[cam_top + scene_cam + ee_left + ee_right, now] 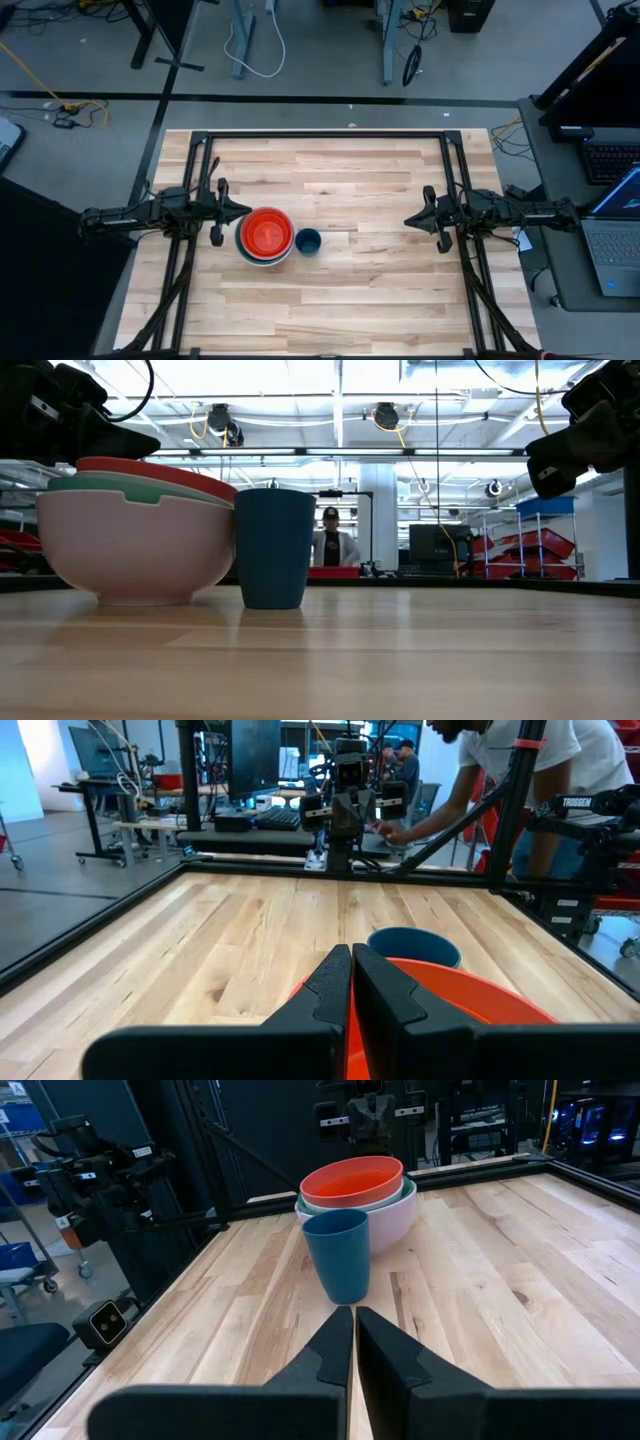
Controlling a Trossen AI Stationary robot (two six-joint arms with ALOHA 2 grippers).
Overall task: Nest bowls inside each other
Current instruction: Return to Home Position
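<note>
A stack of nested bowls (pixel 266 237) stands on the table left of centre: a pink bowl (pixel 140 550) at the bottom on its base, a green one (pixel 130 488) in it, a red one (pixel 352 1182) on top. A dark blue cup (pixel 308 241) stands upright just right of the stack. My left gripper (pixel 247 211) hovers shut over the stack's left rim, level, touching nothing. My right gripper (pixel 408 220) hovers shut at the table's right, pointing at the cup (pixel 337 1255).
A black frame (pixel 320 135) runs around the wooden table. People stand beyond the table's edge (pixel 520 780). A laptop (pixel 612 235) sits on a side desk at the right. Bare wood (pixel 360 300) lies toward the near edge and between the cup and the right gripper.
</note>
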